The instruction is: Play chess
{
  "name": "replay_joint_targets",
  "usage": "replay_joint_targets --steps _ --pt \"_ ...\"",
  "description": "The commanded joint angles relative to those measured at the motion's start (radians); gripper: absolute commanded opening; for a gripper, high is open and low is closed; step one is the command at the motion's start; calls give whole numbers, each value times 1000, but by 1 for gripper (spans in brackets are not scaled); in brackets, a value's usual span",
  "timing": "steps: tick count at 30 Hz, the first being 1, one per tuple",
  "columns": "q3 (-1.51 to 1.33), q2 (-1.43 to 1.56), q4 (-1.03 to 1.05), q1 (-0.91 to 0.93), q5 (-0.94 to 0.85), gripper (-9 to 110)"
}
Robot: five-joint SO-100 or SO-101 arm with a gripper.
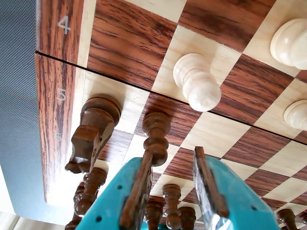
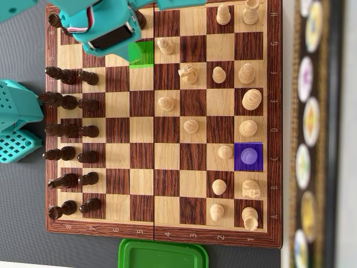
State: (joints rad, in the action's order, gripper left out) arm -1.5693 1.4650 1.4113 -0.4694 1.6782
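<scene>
Two dark pieces, knight, pawn, before open end effector

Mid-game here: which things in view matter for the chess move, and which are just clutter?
In play: gripper, open over the dark pawn; dark knight; white pawn; chessboard; green square; purple square.
Clutter: green lid; teal parts.
</scene>
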Motion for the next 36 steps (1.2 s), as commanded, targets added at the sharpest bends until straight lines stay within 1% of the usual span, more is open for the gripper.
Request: replay_joint_targets --steps 1,23,32,36 --pt "32 5 -6 9 9 14" --pt "-8 5 -6 -17 11 14" --pt "-9 2 -40 -17 11 14" --pt "-9 -38 -37 -21 11 14"
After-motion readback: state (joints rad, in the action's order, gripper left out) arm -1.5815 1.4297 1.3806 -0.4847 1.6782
